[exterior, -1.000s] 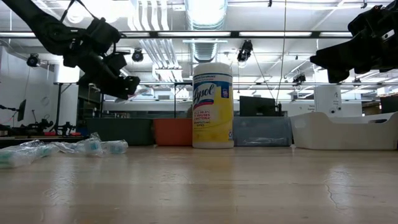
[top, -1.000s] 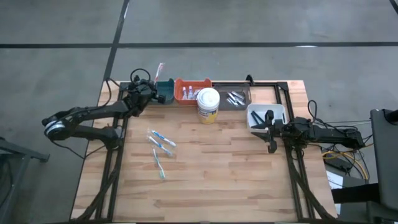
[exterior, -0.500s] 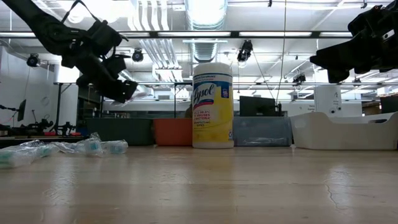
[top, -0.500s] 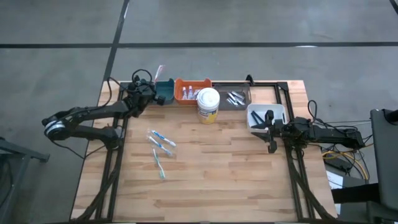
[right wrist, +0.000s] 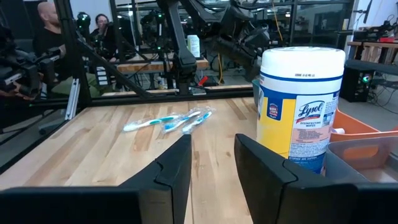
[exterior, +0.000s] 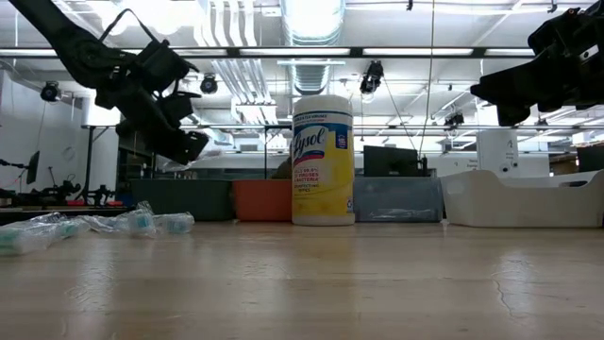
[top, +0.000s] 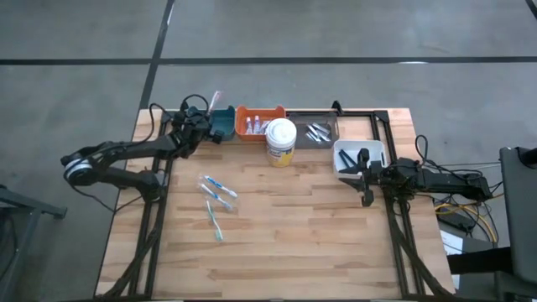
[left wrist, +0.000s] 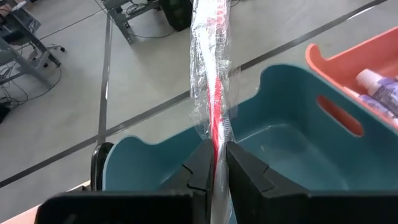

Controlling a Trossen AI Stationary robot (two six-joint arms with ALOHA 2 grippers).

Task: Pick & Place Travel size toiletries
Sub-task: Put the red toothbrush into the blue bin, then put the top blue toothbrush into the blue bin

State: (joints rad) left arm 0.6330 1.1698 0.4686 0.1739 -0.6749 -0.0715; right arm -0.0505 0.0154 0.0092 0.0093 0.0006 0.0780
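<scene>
**Q:** High view first: what lies on the table?

**A:** Along the far edge of the wooden table (top: 277, 218) sits a row of bins: a teal bin (top: 223, 122), an orange bin (top: 258, 120) with small tubes (top: 252, 126) inside, and a grey bin (top: 319, 131) with silver tubes. A white bin (top: 359, 156) stands at the right, holding dark stick-like pieces. A Lysol wipes canister (top: 281, 141) stands in front of the orange bin. Three wrapped teal-blue toothbrushes (top: 216, 195) lie loose on the wood. The left gripper (top: 195, 126) hovers at the teal bin, pinching a wrapped pink toothbrush (top: 214, 98) that points away past the table's far edge. The right gripper (top: 362, 178) hangs near the white bin.

**Q:** What does the low view add?

**A:** Height. Both arms hang above the tabletop. The canister hides part of the bin row, and the pink toothbrush cannot be made out here.

**Q:** And the left wrist view?

**A:** It alone shows the grip closely. The two fingers (left wrist: 200, 168) are pressed onto the pink toothbrush, its long axis running straight out from the fingertips, above the teal bin's hollow.

**Q:** The right wrist view?

**A:** The right gripper's fingers (right wrist: 175, 167) stand spread, with nothing between them. Beyond them lie the blue toothbrushes, at differing angles, and the canister. People sit in the room behind.
</scene>
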